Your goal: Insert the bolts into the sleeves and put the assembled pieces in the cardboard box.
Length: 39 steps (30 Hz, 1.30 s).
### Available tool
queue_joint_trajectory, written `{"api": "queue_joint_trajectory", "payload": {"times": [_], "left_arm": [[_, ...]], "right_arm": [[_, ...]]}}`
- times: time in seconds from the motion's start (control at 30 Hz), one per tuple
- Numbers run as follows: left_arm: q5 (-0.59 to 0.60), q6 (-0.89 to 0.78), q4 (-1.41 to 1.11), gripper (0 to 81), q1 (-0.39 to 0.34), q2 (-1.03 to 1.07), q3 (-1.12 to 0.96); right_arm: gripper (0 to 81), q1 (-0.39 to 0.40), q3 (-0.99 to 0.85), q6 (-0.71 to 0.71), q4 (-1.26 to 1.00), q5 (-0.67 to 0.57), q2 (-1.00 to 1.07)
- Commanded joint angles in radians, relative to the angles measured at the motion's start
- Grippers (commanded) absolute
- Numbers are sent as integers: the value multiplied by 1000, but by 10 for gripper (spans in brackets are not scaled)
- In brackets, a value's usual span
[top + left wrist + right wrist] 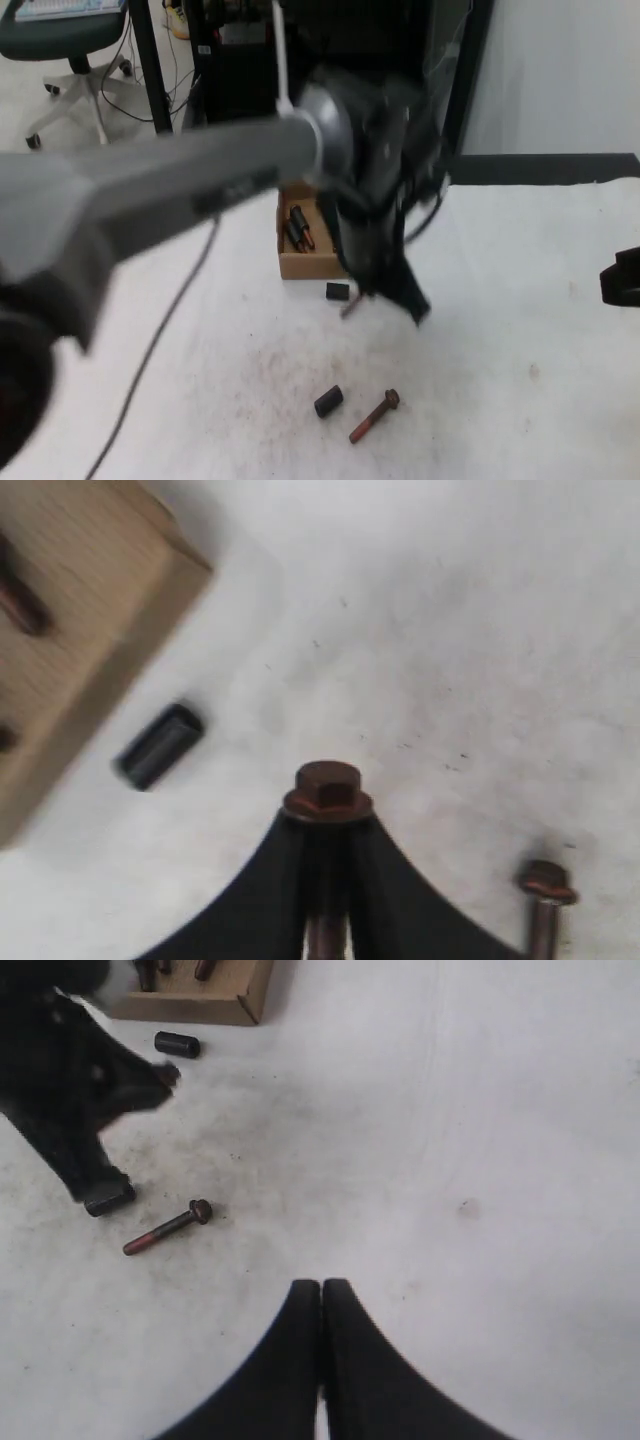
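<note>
Left gripper (326, 838): fingers clamped on the shank of a bolt, just in front of the cardboard box, above the bench
Held bolt (328, 788): rusty brown, hex flanged head sticking out past the fingertips, shank hidden between the fingers; contact with the bench cannot be told
Right gripper (321, 1292): fingers pressed together, holding nothing, over bare bench at the right side, well apart from the parts
Sleeve by the box (160, 745): short black cylinder lying on its side, just beside the box's front wall, between the box and the held bolt's head, touching neither
Second sleeve (328, 401): black, lying on its side nearer the arms' bases, well apart from the box
Loose bolt (168, 1227): lying flat on the bench just beside the second sleeve, not touching it, head pointing away from the arms' bases
Cardboard box (310, 266): shallow, open-topped, at the far middle of the bench
Assembled pieces (300, 228): dark pieces lying inside the box; count unclear
Bench (520, 330): white covering, lightly stained around the loose parts
</note>
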Motion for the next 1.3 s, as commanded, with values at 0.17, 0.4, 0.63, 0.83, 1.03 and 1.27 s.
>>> {"api": "queue_joint_trajectory", "payload": {"times": [0.17,0.4,0.63,0.83,1.03,1.27], "left_arm": [[-163,12,-122,3,72,-331,26],[-144,7,-294,3,217,-703,377],[209,-97,-583,3,365,-1091,839],[438,-131,-670,3,410,-1223,1025],[452,-184,-673,3,417,-1210,1046],[452,-181,-666,3,417,-1210,1046]], "right_arm": [[13,54,0,-147,-104,-17,23],[196,118,0,-152,-232,-83,130],[344,311,-4,-231,-421,-119,314],[342,510,-76,-440,-441,-33,524],[342,633,-230,-853,-304,176,736],[327,657,-337,-921,-297,192,898]]}}
